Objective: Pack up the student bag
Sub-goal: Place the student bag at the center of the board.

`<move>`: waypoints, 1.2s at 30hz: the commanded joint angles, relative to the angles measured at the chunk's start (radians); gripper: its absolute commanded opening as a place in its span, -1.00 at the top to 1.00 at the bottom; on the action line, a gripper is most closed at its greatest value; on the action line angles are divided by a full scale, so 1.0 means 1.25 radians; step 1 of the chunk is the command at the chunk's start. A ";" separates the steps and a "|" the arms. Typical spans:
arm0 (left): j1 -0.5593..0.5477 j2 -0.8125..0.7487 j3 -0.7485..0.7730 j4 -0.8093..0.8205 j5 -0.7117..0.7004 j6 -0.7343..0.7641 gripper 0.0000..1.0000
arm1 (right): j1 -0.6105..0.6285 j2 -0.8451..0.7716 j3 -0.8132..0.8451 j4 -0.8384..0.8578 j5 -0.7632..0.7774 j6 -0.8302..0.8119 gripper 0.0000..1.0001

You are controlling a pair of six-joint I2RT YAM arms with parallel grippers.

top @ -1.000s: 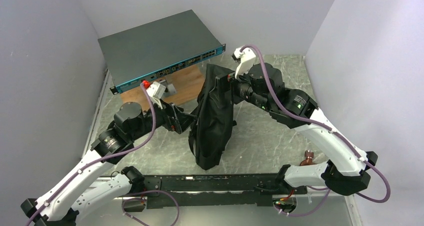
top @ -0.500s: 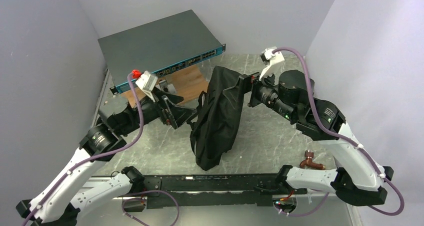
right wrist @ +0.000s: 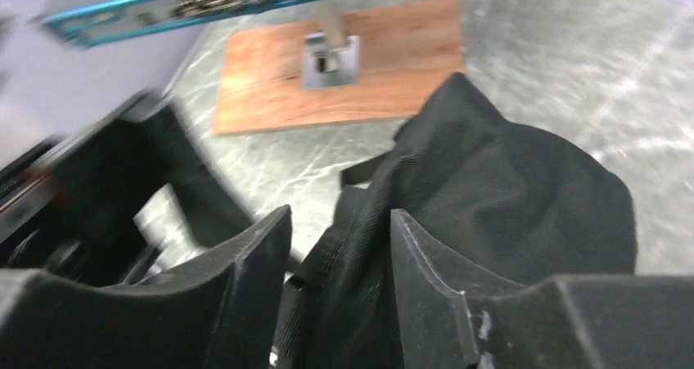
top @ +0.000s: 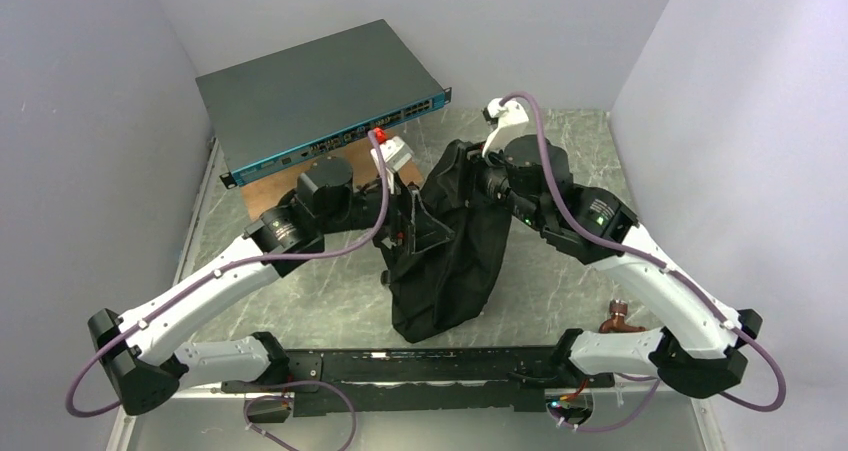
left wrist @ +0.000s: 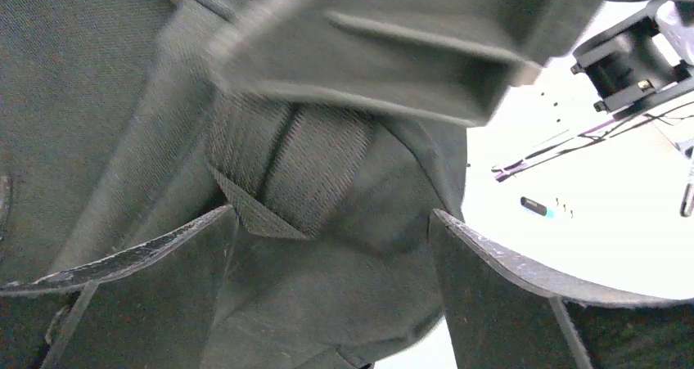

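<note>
Grey marbled bench, walled on three sides by plain pale panels.

Item 1: black backpack. It sits at mid-bench between the two arms, standing tall and slumped. The long axis runs from the raised top end at the far side, by the right arm, down to the base on the bench nearer the arm mounts. The top leans slightly to the right. A woven strap runs down its left face.

Item 2: left gripper. It is pushed against the backpack's left side, jaws spread wide, with a bulge of cloth and the strap lying between them.

Item 3: right gripper. It is at the backpack's top end, jaws drawn partway in and pinching a ridge of cloth that fills the gap.

Item 4: flat grey box with a blue port-lined front. It sits at the far left, raised on a small metal post above a wooden board, just beyond the left arm and the backpack's top.

Item 5: small copper-coloured fitting. It sits near the right edge, well apart from the backpack, partly hidden by the right arm.
</note>
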 commanded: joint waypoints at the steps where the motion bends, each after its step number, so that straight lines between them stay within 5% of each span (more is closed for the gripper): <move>1: -0.027 -0.057 -0.006 0.033 -0.055 0.033 -0.84 | -0.023 0.010 0.066 -0.107 0.327 0.064 -0.16; 4: -0.027 -0.088 -0.039 0.010 -0.102 0.037 -0.94 | -0.055 -0.060 0.076 -0.148 0.346 0.038 -0.80; 7: -0.026 -0.081 -0.034 0.026 -0.085 0.031 -0.99 | -0.063 -0.074 0.064 -0.159 0.244 0.023 -0.96; 12: -0.042 -0.021 -0.002 0.085 -0.042 0.011 -0.94 | -0.066 -0.052 0.027 -0.296 0.329 0.176 -0.93; 18: -0.052 -0.011 -0.016 0.044 -0.073 0.025 -0.94 | -0.070 -0.035 0.026 -0.644 0.504 0.423 -1.00; 24: -0.052 0.000 -0.057 0.085 -0.054 0.018 -0.94 | -0.136 -0.205 -0.217 -0.589 0.428 0.517 -0.99; 31: -0.052 0.032 -0.066 0.078 -0.027 -0.007 -0.88 | -0.282 -0.174 -0.221 -0.649 0.503 0.487 -1.00; 36: -0.052 0.022 -0.093 0.105 -0.019 -0.024 -0.88 | -0.411 -0.239 -0.255 -0.568 0.481 0.426 -0.99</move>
